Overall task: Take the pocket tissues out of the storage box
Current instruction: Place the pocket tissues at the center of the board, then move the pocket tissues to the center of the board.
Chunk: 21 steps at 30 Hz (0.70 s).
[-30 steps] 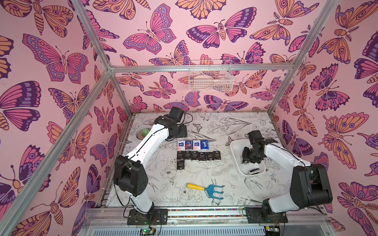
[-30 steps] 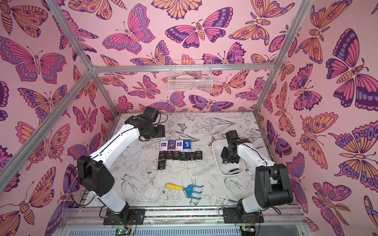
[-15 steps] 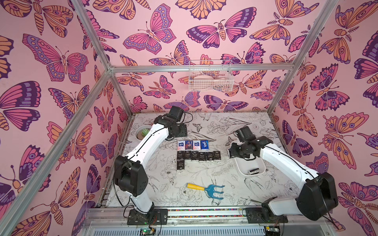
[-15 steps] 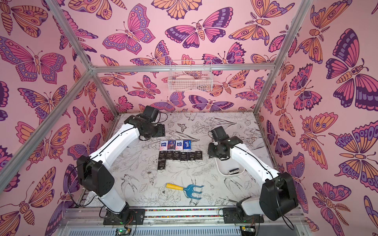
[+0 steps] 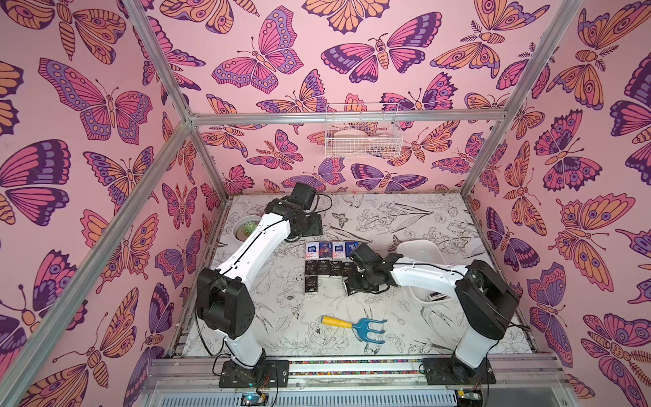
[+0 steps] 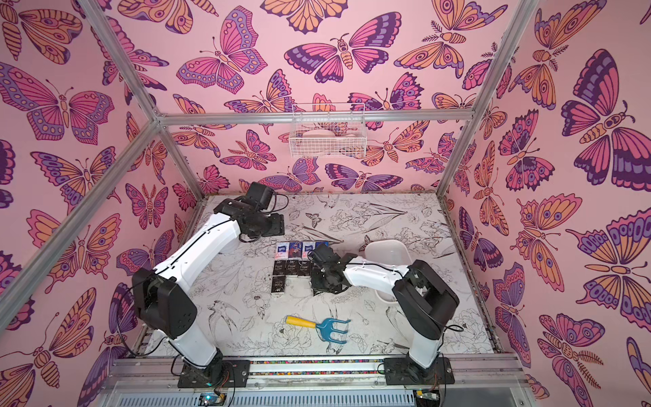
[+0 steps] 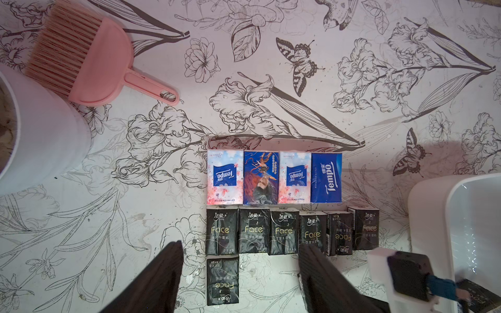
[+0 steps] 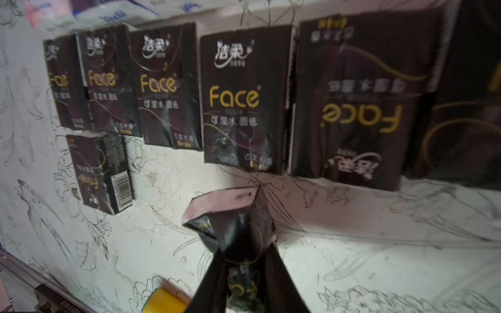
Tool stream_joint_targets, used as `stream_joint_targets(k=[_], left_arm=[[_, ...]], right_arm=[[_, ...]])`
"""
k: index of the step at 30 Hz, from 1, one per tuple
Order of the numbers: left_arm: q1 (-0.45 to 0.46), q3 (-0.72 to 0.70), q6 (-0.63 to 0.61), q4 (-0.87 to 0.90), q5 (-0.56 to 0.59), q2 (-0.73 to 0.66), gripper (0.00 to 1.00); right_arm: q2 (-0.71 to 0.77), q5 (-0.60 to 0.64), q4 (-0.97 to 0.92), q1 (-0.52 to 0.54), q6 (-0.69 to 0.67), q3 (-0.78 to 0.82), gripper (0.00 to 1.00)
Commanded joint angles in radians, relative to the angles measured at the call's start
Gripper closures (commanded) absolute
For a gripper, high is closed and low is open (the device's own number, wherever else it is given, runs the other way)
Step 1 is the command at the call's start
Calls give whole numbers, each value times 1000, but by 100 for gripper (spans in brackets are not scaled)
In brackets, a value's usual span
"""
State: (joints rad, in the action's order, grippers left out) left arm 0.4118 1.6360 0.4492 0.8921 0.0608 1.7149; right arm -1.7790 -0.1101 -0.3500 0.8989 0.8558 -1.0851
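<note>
The right claw has left the storage box and now hangs low over the table, just in front of the rows of pocket tissues. It pinches 1 black packet by its end between nearly closed fingers (perhaps the grip is loosening, I cannot be sure). So this packet is out of the box and, I judge, about to be set beside the 11 already laid out. The box, to the right of this claw, keeps at least 1 leftover packet, so the task is not finished. The left claw hovers above the rows, about half open and empty.
</note>
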Motion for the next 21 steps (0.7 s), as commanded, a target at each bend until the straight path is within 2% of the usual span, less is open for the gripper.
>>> stream_joint_targets(k=[1, 5, 9, 11, 16, 21], left_arm=[[1, -22, -9, 22, 21, -29, 26], [1, -28, -12, 22, 27, -29, 26], [-1, -28, -12, 22, 27, -31, 26], [0, -29, -10, 22, 25, -31, 26], [0, -33, -8, 22, 22, -34, 26], [-1, -40, -7, 21, 29, -43, 26]], right_arm=[[-21, -34, 86, 13, 49, -10, 66], [12, -34, 85, 14, 56, 2, 52], [76, 3, 2, 9, 5, -3, 48], [96, 13, -30, -1, -30, 2, 48], [72, -11, -38, -39, -87, 23, 64], [1, -72, 13, -41, -94, 26, 66]])
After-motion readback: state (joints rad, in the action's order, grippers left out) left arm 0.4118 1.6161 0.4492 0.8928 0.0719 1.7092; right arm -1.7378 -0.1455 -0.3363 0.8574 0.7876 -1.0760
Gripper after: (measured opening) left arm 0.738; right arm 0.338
